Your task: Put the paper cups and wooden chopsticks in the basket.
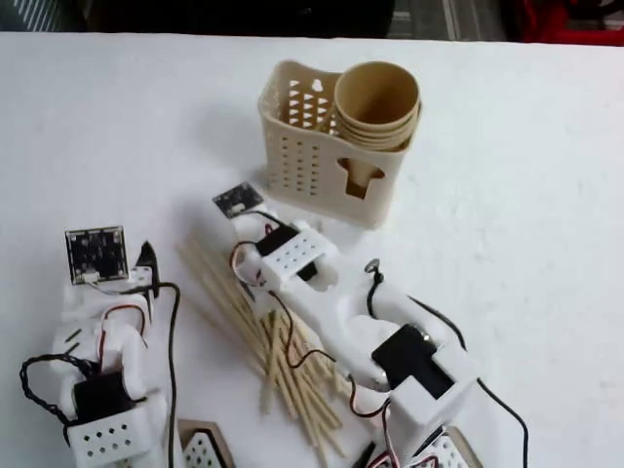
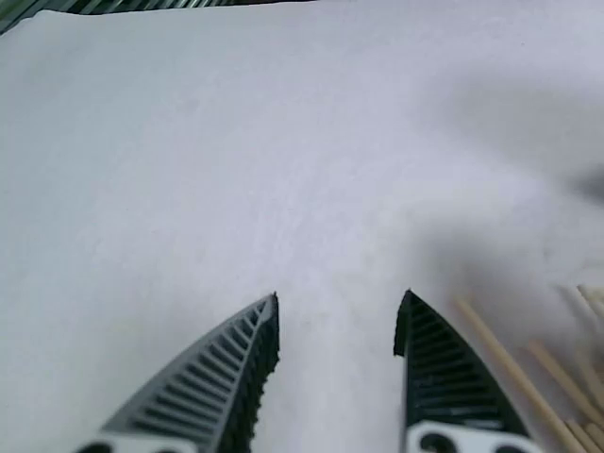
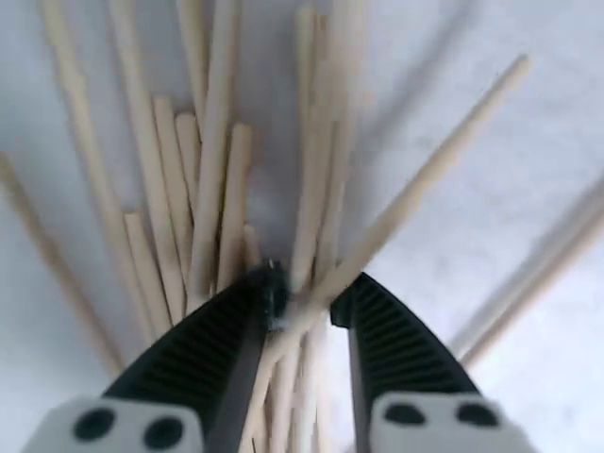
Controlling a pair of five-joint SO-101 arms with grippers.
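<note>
Wooden chopsticks (image 1: 283, 370) lie fanned in a loose heap on the white bench (image 1: 526, 195), directly under the right arm. Their long axes run mostly from the arm bases slantwise to the far left, passing left of the basket (image 1: 322, 166). The right tool (image 3: 307, 288) is down in the heap. Its jaws straddle a few sticks that run lengthwise between them, so closure is across the width of the sticks. The jaws appear clenched on these sticks, with one slanted stick crossing the gap. The basket stands upright beyond the heap, well apart from it, so the carry runs away from the arm bases. The right arm is judged the nearer. Paper cups (image 1: 377, 102) sit nested and upright in one end of the basket. The left tool (image 2: 338, 316) is released, its jaws spread over bare bench beside the heap. No writing is legible on the cups or the basket
</note>
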